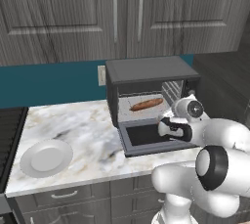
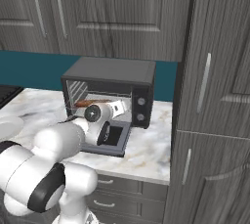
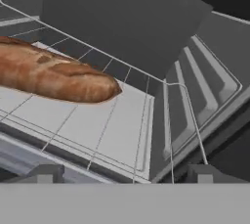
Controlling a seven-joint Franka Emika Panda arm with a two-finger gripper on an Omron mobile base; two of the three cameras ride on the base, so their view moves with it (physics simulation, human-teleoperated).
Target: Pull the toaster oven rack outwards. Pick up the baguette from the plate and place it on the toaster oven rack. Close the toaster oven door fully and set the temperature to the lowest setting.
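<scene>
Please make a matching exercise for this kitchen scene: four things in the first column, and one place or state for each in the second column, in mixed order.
1. baguette
2. plate
3. toaster oven door
4. gripper

A. open, holds nothing
B. lies on the toaster oven rack
C. folded down, open
D. bare, on the counter left of the oven

Pairs: 1-B, 2-D, 3-C, 4-A

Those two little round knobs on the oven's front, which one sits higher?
The upper knob on the toaster oven, just under its top edge; the lower knob sits directly beneath it, nearer the counter.
</scene>
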